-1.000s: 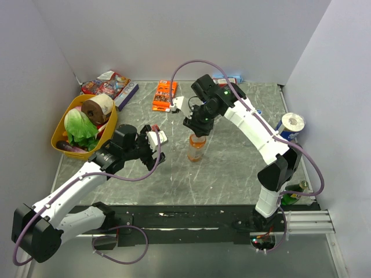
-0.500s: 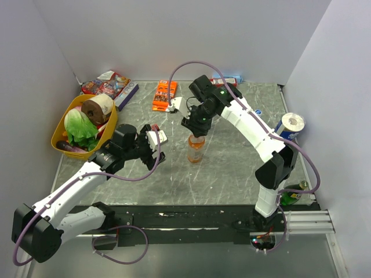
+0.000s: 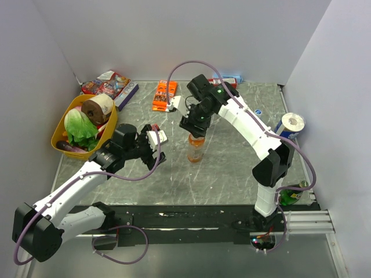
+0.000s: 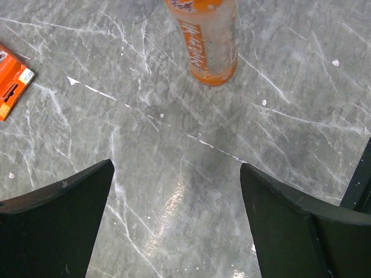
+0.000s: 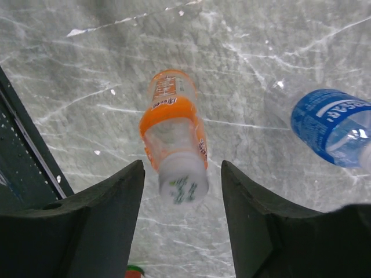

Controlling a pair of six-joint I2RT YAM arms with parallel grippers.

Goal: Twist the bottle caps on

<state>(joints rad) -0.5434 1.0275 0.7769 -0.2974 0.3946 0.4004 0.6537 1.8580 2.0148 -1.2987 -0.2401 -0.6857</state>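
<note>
Where it is stood near the middle of the grey marbled surface (image 3: 232, 168), the clear plastic bottle with orange bands (image 3: 196, 149) is set upright, long axis vertical and neck upward, and is topped by a whitish round cap (image 5: 182, 179). The cap is straddled by the parted right end effector (image 5: 182, 168), with a gap seen at each side. The left end effector (image 4: 177, 174) is spread wide and empty near the bottle.

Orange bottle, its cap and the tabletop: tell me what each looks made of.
Orange bottle: clear glossy plastic, apparently; the tabletop shows through the wall.
Cap: whitish matte plastic, probably; opaque, no shine.
Tabletop: grey veined stone or a stone-look laminate, polished; white veins and a soft reflection show.
</note>
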